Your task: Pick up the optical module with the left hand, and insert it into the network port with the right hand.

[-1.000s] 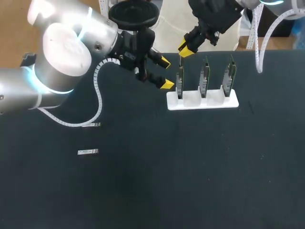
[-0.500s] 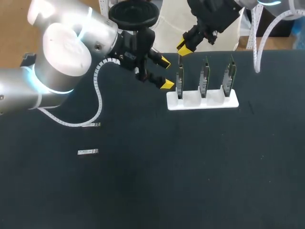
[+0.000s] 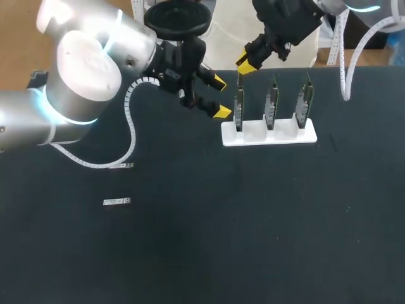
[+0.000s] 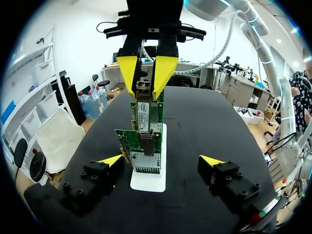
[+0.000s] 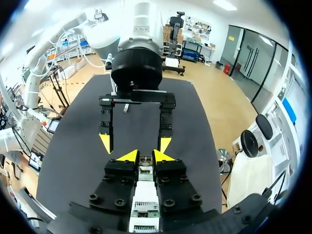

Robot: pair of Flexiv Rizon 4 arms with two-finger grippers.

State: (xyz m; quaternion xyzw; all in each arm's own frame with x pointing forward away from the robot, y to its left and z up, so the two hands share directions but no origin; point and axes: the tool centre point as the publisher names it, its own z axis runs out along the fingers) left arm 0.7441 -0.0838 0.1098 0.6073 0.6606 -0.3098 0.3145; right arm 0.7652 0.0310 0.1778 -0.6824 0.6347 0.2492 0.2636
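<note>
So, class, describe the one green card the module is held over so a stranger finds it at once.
Find the white stand at the table's far side, holding three upright green cards. Yours is the card at its left end, the only one under the right gripper.

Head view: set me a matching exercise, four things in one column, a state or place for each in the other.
1. left gripper
2. right gripper
3. stand
4. module

A. holds three upright cards
B. open, beside the stand
C. over the end card
D. shut on the module

Pairs: 1-B, 2-D, 3-A, 4-C
</note>
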